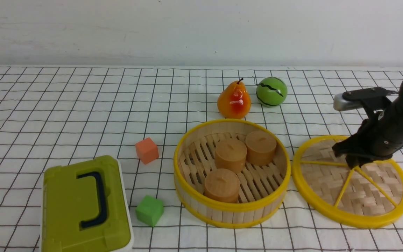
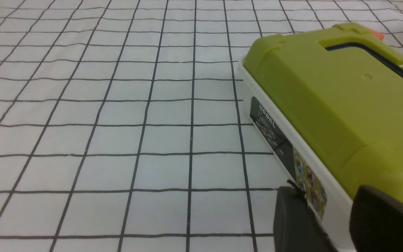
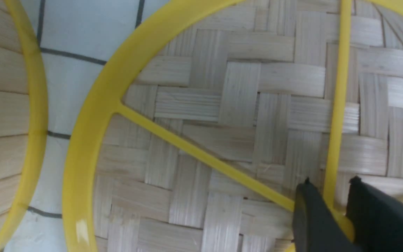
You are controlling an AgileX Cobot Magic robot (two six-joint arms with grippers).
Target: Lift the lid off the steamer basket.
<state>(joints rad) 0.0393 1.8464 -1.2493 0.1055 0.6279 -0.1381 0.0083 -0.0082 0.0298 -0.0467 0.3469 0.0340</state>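
The lid (image 1: 362, 196) lay flat just right of the uncovered basket (image 1: 222, 214). The right gripper (image 3: 331, 182) straddled its knob (image 3: 342, 218); whether the fingers (image 3: 313, 224) pinched it I could not tell. I thought it should open wide, then rise straight, not dragging the lid.

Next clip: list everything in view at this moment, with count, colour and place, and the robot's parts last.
lid: one, pale woven bamboo, yellow rim and spokes, flat on the cloth right of the basket
steamer basket: one, bamboo with yellow rims, centre, uncovered
cylinders: three, tan, inside the basket
pear: one, orange-yellow with red, behind the basket
ball: one, green with a dark stripe, right of the pear
orange cube: one, left of the basket
green cube: one, nearer than the orange one
box: one, olive green, dark handle, near left
tablecloth: one, white with a dark grid
left gripper: black, open, beside the box
right gripper: black, astride the lid's centre
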